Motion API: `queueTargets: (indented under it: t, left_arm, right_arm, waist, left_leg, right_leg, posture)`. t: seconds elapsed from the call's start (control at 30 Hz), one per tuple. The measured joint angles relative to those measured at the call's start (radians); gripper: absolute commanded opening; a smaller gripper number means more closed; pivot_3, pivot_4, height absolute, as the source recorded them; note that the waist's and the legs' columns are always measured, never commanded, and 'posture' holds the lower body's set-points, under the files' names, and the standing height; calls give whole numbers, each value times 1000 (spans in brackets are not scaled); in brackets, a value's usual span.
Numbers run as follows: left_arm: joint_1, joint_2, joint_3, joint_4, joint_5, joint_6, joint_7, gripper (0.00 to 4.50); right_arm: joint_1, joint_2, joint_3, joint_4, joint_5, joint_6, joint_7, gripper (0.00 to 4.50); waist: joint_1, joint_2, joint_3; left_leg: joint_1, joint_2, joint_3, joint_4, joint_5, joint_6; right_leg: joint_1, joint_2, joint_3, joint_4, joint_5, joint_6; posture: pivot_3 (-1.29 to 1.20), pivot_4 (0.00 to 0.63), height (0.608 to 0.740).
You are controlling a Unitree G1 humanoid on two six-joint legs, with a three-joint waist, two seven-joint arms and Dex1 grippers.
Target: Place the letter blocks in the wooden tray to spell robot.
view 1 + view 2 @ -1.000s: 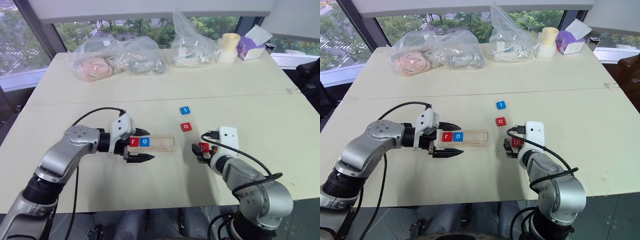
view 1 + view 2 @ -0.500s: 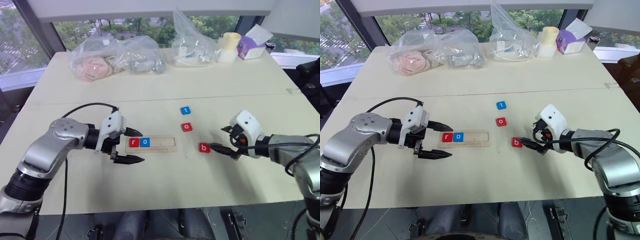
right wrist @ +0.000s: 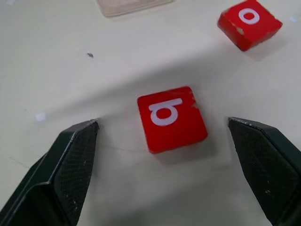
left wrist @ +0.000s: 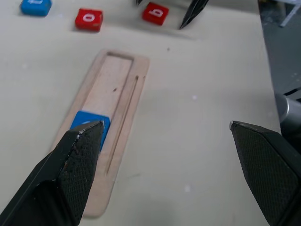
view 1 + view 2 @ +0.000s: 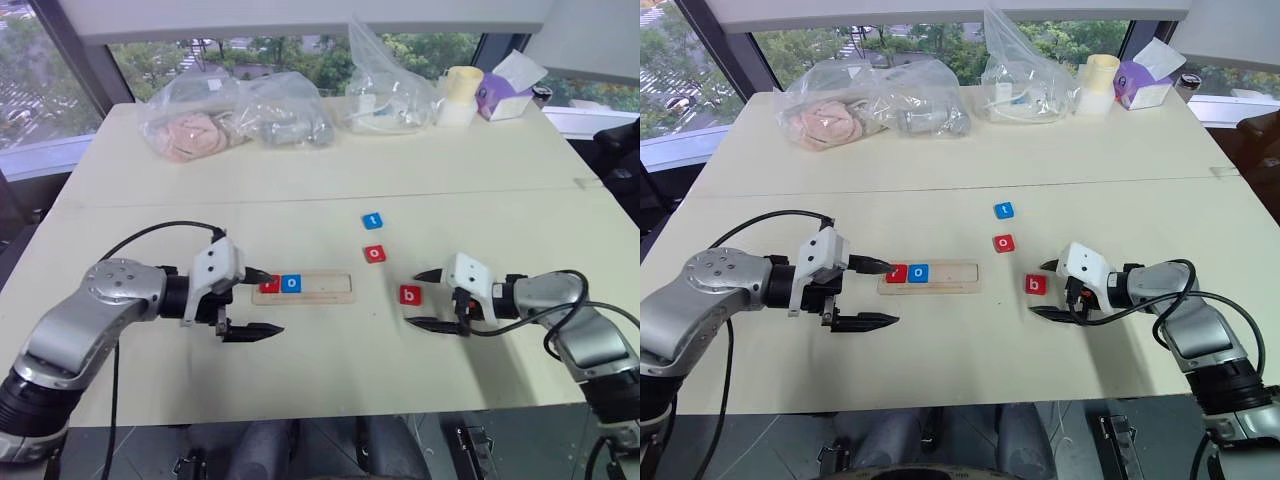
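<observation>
You have five small flat square letter tiles on the pale desk (image 5: 480,180): three red, two blue.

Left to right: your left hand (image 5: 262,301) sits at the left end of the long narrow pale wooden tray (image 5: 330,287), its two black fingers spread wide with nothing between them. The upper finger crosses the red tile (image 5: 268,285) in the tray's first slot, so that tile's letter is hard to read from the head views. The blue "o" tile (image 5: 291,283) lies just beside it in the second slot. The remaining slots hold nothing. The tray's long axis runs left-right across the desk, recess facing up.

To the right of the tray, apart from it, the blue "t" tile (image 5: 372,220) lies farthest from you, and the red "o" tile (image 5: 374,254) sits nearer.

The red "b" tile (image 3: 172,118) lies flat, letter up, near the tray's right end. Your right hand (image 5: 421,299) points left at it, fingers wide, one on either side, neither touching.

At the far edge: three clear plastic bags (image 5: 235,115), contents indistinct.
</observation>
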Motion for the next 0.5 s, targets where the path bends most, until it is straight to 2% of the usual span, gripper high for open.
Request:
queueTargets:
  t: [0.17,0.2,0.23,0.4,0.5]
  left_arm:
    - [20,7,5,-16,-7,10,11,4500]
    - [21,7,5,-16,-7,10,13,4500]
    - [21,7,4,-16,-7,10,14,4500]
    - [11,7,4,-16,-7,10,15,4500]
    - [10,7,0,-13,3,5,12,4500]
  right_arm:
    - [-7,2,-2,37,-2,-34,14,4480]
    - [-7,3,-3,39,-1,-35,16,3951]
    - [-6,4,-2,40,1,-36,22,3694]
    - [-4,11,-2,46,5,-44,40,1183]
    - [-11,32,-2,46,3,-40,27,1125]
  waist:
    - [2,0,0]
    - [2,0,0]
    - [2,0,0]
    - [2,0,0]
    - [-2,0,0]
  left_leg:
    - [0,0,0,0,0,0]
    - [1,0,0,0,0,0]
    - [1,0,0,1,0,0]
    - [1,0,0,1,0,0]
    - [2,1,1,0,0,0]
  right_leg:
    - [1,0,0,0,0,0]
    - [1,0,0,0,0,0]
    - [1,0,0,0,0,0]
    - [1,0,0,0,0,-1]
    - [1,1,1,0,1,-1]
  posture:
    - [0,150,740]
    - [0,150,740]
    - [0,150,740]
    - [0,150,740]
    - [0,150,740]
